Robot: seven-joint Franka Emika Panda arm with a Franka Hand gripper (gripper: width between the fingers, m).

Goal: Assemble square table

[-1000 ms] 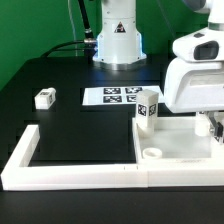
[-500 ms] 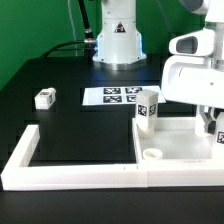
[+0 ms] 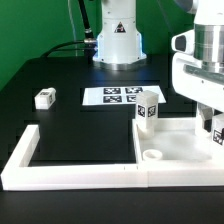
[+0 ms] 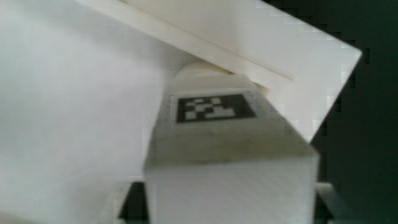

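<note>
The square table's white slab (image 3: pixel 178 143) lies rim side up at the exterior view's lower right, with a round corner hole (image 3: pixel 153 155). One tagged leg block (image 3: pixel 149 108) stands upright on its far corner. Another leg block (image 3: pixel 44 97) lies on the black table at the exterior view's left. My gripper (image 3: pixel 214 128) hangs over the slab's right side, shut on a third tagged leg (image 3: pixel 217 136). In the wrist view this leg (image 4: pixel 222 140) fills the gap between my dark fingers (image 4: pixel 141 196), with my gripper (image 4: pixel 228 204) above the slab's rim (image 4: pixel 71 100).
The long white L-shaped border wall (image 3: pixel 20 158) runs along the front and left, against the slab. The marker board (image 3: pixel 112 96) lies flat behind the slab. The robot base (image 3: pixel 118 40) stands at the back.
My hand has turned and shifted a little toward the exterior view's left, carrying the held leg with it. The slab and the other legs have not moved.
</note>
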